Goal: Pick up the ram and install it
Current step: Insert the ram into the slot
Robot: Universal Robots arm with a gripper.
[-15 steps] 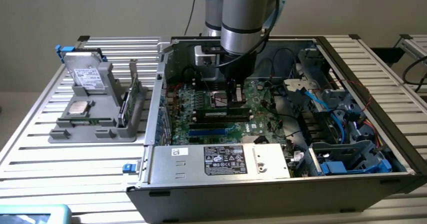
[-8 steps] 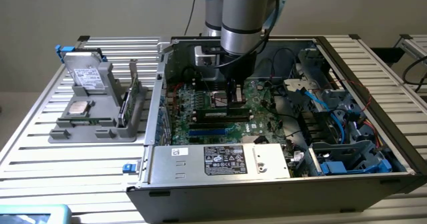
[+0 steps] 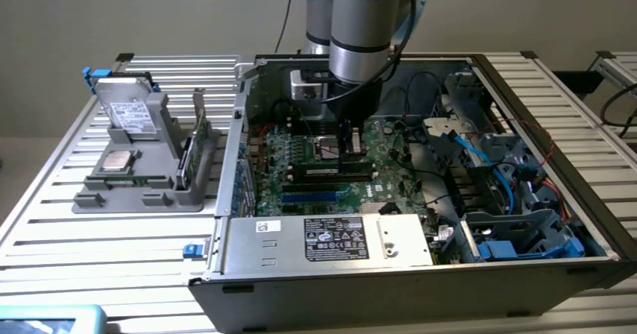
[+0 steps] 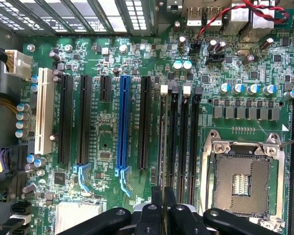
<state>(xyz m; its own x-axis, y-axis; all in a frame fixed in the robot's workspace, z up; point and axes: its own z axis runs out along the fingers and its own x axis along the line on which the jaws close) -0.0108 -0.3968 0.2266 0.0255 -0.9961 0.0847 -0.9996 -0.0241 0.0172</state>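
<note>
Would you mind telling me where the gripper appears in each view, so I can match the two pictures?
Exterior view: the gripper is inside the open computer case, low over the green motherboard.
Wrist view: the gripper hangs over the black slots, between the blue slot and the empty processor socket.
Shared landmark: the blue slot, close to the gripper in both.

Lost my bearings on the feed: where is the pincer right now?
In the exterior view the pincer is down inside the open computer case, just over the black memory slots on the green motherboard.
</note>
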